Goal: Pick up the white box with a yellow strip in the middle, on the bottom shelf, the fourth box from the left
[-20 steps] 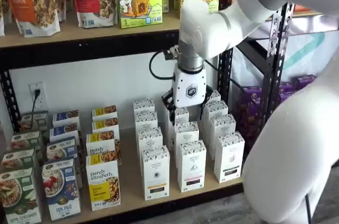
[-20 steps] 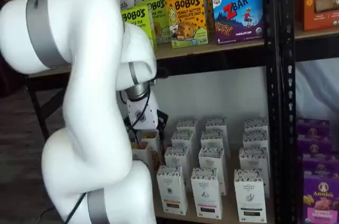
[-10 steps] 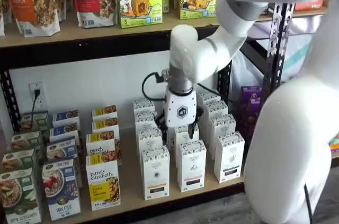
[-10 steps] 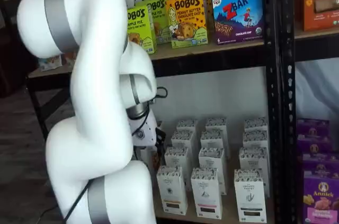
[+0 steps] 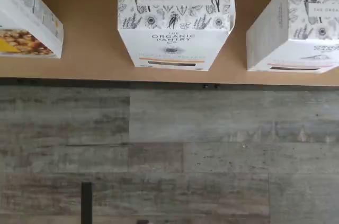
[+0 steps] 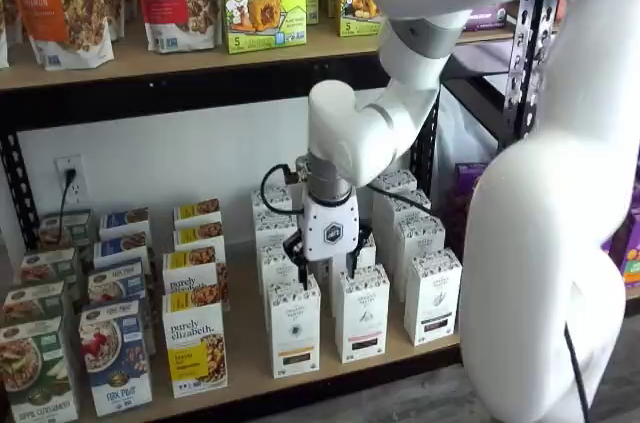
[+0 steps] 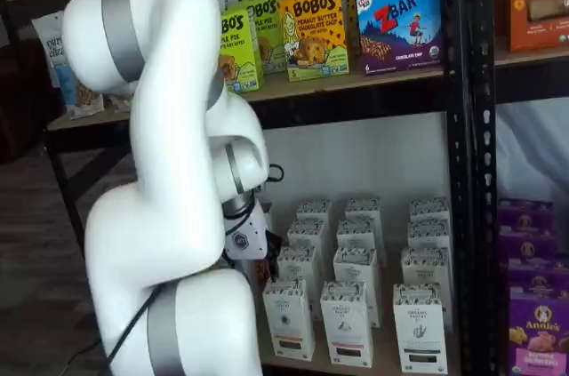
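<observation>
The white box [image 6: 294, 326] with the yellowish strip stands at the front edge of the bottom shelf [image 6: 250, 368], beside a like Organic Pantry carton [image 6: 362, 312]. The gripper [image 6: 328, 268] hangs out in front of it, higher up, jaws apart, its two black fingers over the floor, short of the box

A white box [image 5: 175, 23] with flower drawings on top and an orange strip on its front stands at the edge of the wooden shelf [image 5: 90, 33]. At its three o'clock stands a like box [image 5: 296, 33]; at nine, a granola box [image 5: 26, 20]. Gray floor planks [image 5: 169, 155] lie beyond the shelf edge.
</observation>
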`<state>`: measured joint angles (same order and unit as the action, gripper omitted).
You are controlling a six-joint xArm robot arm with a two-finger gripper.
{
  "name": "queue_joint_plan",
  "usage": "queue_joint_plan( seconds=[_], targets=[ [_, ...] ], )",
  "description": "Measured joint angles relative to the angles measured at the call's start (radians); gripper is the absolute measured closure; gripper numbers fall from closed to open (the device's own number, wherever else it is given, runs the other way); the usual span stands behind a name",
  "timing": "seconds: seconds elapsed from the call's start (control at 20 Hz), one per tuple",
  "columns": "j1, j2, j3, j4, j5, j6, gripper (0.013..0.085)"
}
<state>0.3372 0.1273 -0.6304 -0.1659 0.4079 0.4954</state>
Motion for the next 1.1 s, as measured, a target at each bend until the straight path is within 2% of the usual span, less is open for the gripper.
queue_joint_plan(
  seconds=[0.4, 0.6, 1.1],
  targets=[
    [-0.025, 0.136, -0.080, -0.007, -0.049, -0.016, 0.0130],
    [-0.032, 0.190, -0.120, -0.016, -0.047, -0.015, 0.0130],
    [-0.039, 0.316, -0.208, 0.020, -0.093, -0.054, 0.0130]
  ],
)
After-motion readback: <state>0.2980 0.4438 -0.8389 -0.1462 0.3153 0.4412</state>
